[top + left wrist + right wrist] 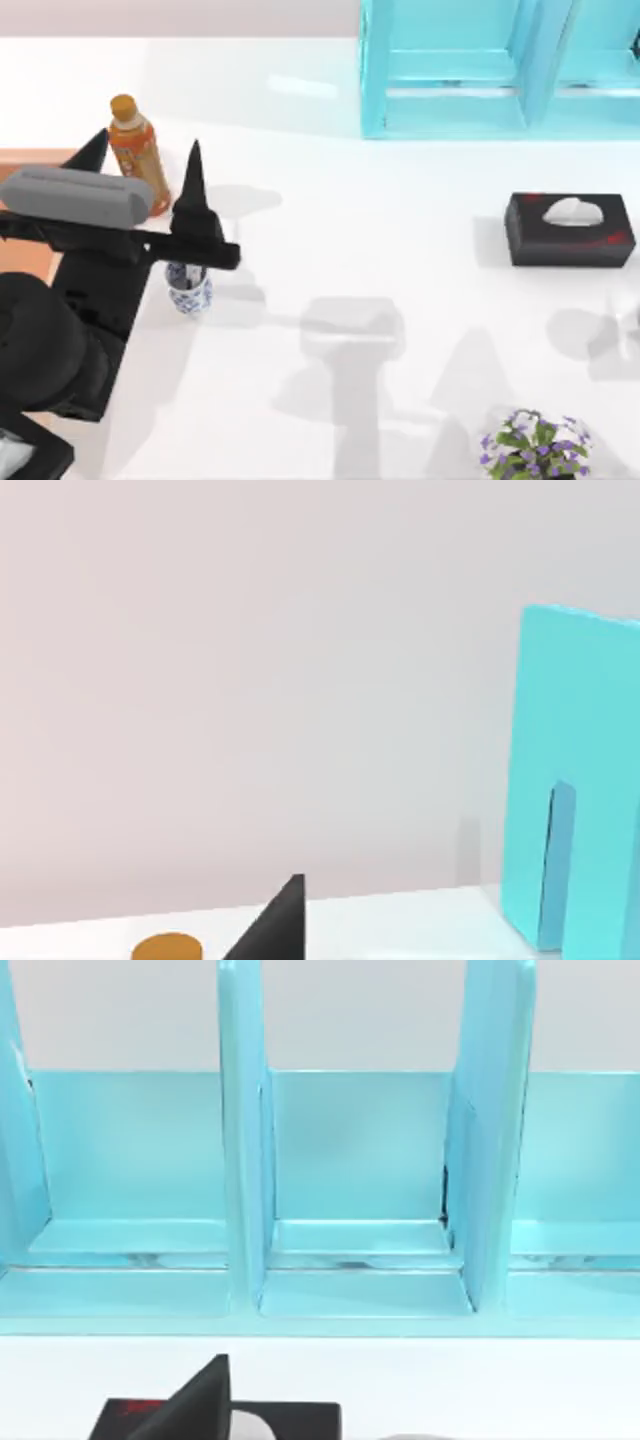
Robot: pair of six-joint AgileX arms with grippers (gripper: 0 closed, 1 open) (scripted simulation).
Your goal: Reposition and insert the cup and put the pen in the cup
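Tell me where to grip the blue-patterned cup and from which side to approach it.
Grip the cup across its rim, coming straight down from above. It stands upright, has no handle, and its mouth faces up, so the round rim is probably the easiest hold. The orange bottle stands apart from it, farther back on the table. The left gripper already hangs over that corner, so it looks best placed.

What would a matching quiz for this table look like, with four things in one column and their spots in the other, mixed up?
Things:
1. cup
2. orange bottle
3. black tissue box
4. potted flowers

Places, by the top view:
A. right side of the table
B. bottom edge, toward the right
C. under the left gripper
D. upper left, beyond the cup

Pairs: 1-C, 2-D, 3-A, 4-B
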